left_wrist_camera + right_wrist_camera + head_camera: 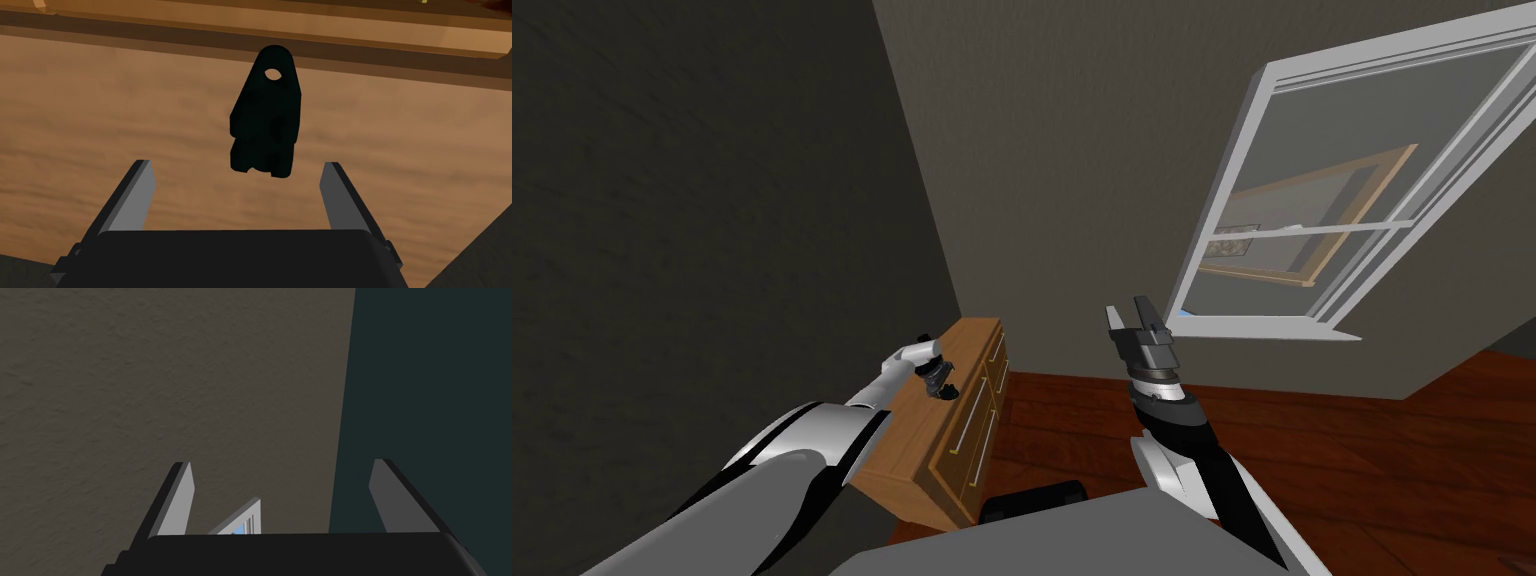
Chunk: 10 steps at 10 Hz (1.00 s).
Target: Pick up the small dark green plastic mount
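Mount (263,120), dark green, lies untouched on the wooden dresser (100,125) top near its drawer-side edge; left pincer (236,163) hovers over it, fingers apart either side of its near end; closing and lifting remain; right pincer (282,462), also spread, is raised well apart.

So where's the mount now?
In the left wrist view the mount lies on the dresser at my left, just ahead of the left gripper, jaws open.

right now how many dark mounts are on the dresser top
1: the dark mount lies on the dresser top, just ahead of the open left end effector. More could hide under my arm.
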### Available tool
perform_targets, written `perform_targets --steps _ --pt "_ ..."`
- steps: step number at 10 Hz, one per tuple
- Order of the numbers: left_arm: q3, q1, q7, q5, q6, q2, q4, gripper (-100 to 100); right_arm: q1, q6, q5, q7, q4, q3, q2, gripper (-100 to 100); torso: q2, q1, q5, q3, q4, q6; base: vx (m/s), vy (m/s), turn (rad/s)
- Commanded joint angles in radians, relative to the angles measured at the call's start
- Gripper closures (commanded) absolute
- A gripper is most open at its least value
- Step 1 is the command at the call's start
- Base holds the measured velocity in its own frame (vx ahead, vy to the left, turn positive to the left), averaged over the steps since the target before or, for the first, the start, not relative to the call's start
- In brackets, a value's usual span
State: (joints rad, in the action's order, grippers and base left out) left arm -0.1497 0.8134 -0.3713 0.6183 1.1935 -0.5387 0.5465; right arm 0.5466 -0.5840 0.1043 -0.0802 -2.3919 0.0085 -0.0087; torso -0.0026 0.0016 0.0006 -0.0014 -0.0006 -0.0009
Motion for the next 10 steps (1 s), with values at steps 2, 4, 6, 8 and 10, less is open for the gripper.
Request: perform_targets --steps 2,4,6,8,10 --pt "-0.01 0.003 0.0 0.025 0.04 -0.009 -0.032 -100 0.0 0.0 0.0 0.0 0.0 0.0 0.0 0 0.0 0.0 0.0 0.0 0.0 0.0 0.041 0.016 -0.037" --pt "-0.017 0.002 -0.003 0.043 0.062 -0.014 -0.06 -100 0.0 0.0 0.0 0.0 0.0 0.0 0.0 0 0.001 -0.001 0.0 0.0 0.0 0.0 0.02 0.005 -0.023" --pt "-0.023 0.0 -0.004 0.058 0.079 -0.018 -0.08 -100 0.0 0.0 0.0 0.0 0.0 0.0 0.0 0 -0.001 -0.001 0.0 0.0 0.0 0.001 0.045 0.011 -0.062" --pt "-0.03 -0.002 -0.007 0.077 0.1 -0.02 -0.105 -100 0.0 0.0 0.0 0.0 0.0 0.0 0.0 0 0.001 -0.001 0.0 0.0 0.0 0.0 0.036 0.001 -0.03" --pt "-0.028 -0.004 0.001 0.069 0.098 -0.02 -0.082 0 0.0 0.0 0.0 0.0 0.0 0.0 0.0 0 0.0 -0.002 0.0 0.0 0.0 0.0 0.015 0.0 -0.008"
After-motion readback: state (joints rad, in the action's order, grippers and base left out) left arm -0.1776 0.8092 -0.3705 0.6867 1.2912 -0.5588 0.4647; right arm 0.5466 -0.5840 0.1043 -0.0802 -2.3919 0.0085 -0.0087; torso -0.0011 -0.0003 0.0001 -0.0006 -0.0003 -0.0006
